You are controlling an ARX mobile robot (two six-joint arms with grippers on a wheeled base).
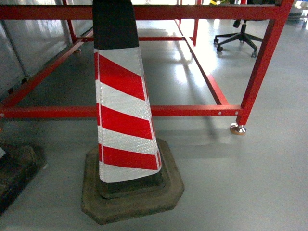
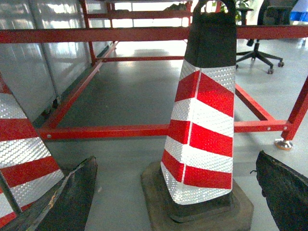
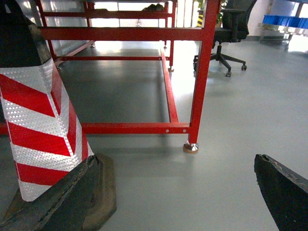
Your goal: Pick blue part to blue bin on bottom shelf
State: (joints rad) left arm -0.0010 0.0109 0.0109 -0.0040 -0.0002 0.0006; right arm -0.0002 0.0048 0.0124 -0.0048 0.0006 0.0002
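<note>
The blue part is out of view in all three views. Far off at the top right of the right wrist view, bright blue crates (image 3: 288,20) sit on a pale rack; I cannot tell which one is the blue bin or which level is the bottom shelf. My left gripper (image 2: 176,159) is open, its dark fingers (image 2: 72,197) spread wide, with a traffic cone standing on the floor beyond them. My right gripper (image 3: 176,160) is open too, over bare grey floor, with nothing between its fingers (image 3: 284,187). Neither gripper shows in the head view.
A red-and-white striped traffic cone (image 1: 125,110) on a dark rubber base stands right in front. A second cone (image 2: 19,159) is at the left. Behind them runs a low red-painted frame (image 1: 192,110) with a metal foot (image 1: 237,128). An office chair (image 1: 238,36) stands far right.
</note>
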